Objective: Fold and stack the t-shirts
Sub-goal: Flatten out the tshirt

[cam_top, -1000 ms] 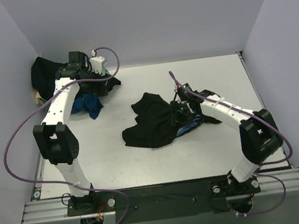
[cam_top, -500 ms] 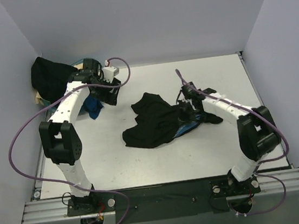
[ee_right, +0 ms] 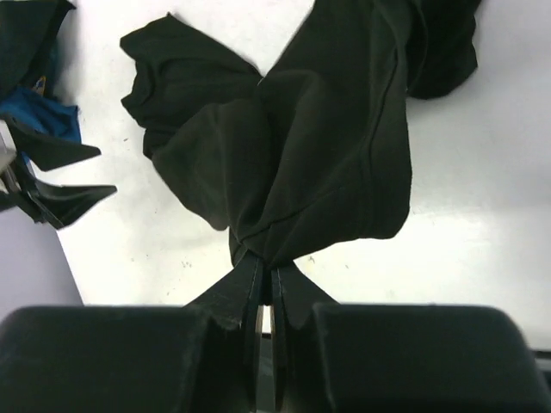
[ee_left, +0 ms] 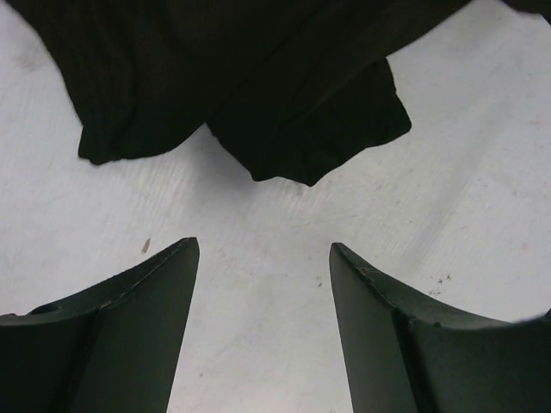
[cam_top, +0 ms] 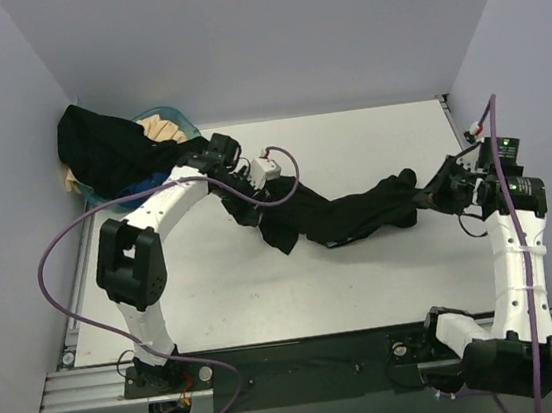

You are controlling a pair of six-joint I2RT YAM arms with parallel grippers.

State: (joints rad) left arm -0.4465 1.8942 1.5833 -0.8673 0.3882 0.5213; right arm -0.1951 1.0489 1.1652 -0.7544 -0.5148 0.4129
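A black t-shirt (cam_top: 348,216) lies stretched in a long band across the middle of the table. My right gripper (cam_top: 433,192) is shut on its right end; in the right wrist view the cloth (ee_right: 318,146) bunches into the closed jaws (ee_right: 267,258). My left gripper (cam_top: 255,197) is open at the shirt's left end. In the left wrist view its fingers (ee_left: 263,249) frame bare table just short of the shirt's hem (ee_left: 258,103). Another black t-shirt (cam_top: 98,148) and a cream one (cam_top: 158,128) lie piled at the back left.
A teal basket (cam_top: 176,114) stands in the back left corner under the piled clothes. Blue cloth (ee_right: 34,112) shows at the left edge of the right wrist view. Grey walls close in the table on the left, back and right.
My right gripper has pulled the black t-shirt to the right, stretching it out. My left arm has swung from the basket to the shirt's left end.
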